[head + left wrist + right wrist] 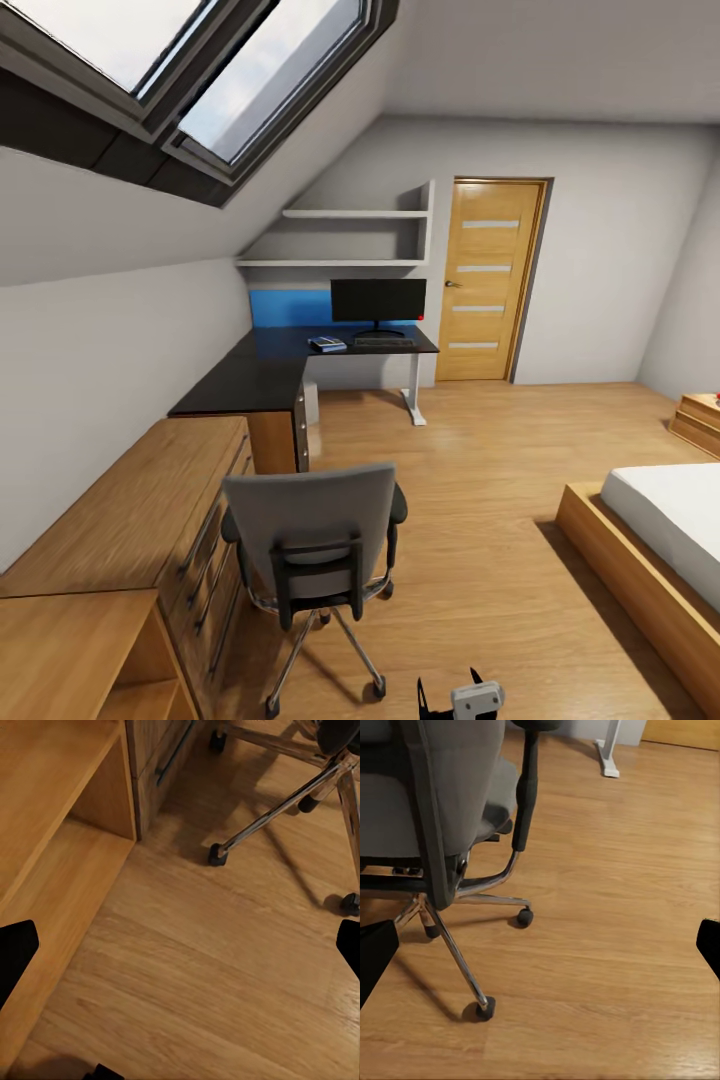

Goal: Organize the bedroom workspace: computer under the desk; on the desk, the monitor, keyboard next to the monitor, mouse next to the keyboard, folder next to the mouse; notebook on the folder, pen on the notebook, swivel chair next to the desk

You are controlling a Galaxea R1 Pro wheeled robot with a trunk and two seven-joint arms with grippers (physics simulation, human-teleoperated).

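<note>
Nearest you, both grippers are spread wide with nothing between their black fingertips, over grainy wooden floor. At lower centre of the head view stands the swivel chair, grey fabric back toward you, chrome star base on casters. Beyond, upper centre, the glossy black desk carries the flat dark monitor, slim keyboard and blue notebook.

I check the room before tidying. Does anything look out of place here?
The swivel chair stands beside the wooden cabinets, well away from the desk. Nothing looks spilled or damaged.
</note>
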